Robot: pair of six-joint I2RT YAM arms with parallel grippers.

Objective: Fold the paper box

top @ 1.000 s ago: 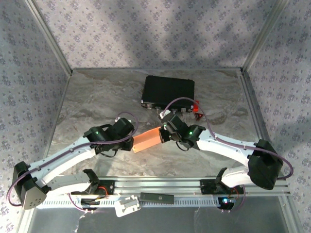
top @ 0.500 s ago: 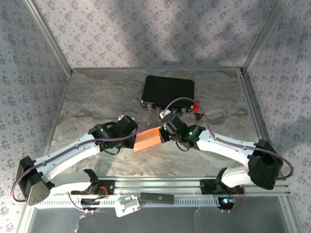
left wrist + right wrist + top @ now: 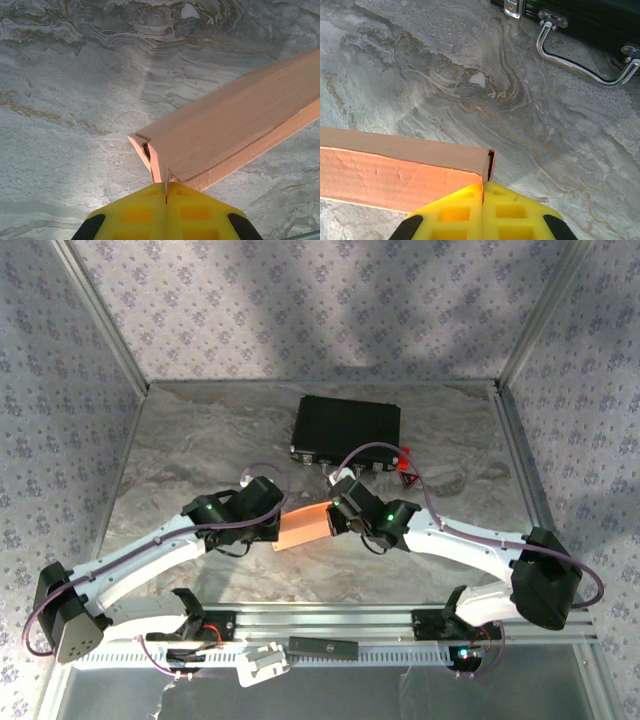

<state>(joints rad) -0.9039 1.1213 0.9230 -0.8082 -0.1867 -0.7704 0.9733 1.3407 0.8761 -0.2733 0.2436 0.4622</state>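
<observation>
Marbled grey table (image 3: 180,440) below: left gripper (image 3: 166,192) pinches tight on a corner flap of the paper box (image 3: 303,528), mid-table between both arms; right gripper (image 3: 483,194) clamps its opposite end wall, contact partly hidden. Black case (image 3: 347,427) sits behind, cropped in the right wrist view.

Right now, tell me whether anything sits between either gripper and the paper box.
Nothing visible does: the left gripper and right gripper are each shut on an end of the paper box.
</observation>
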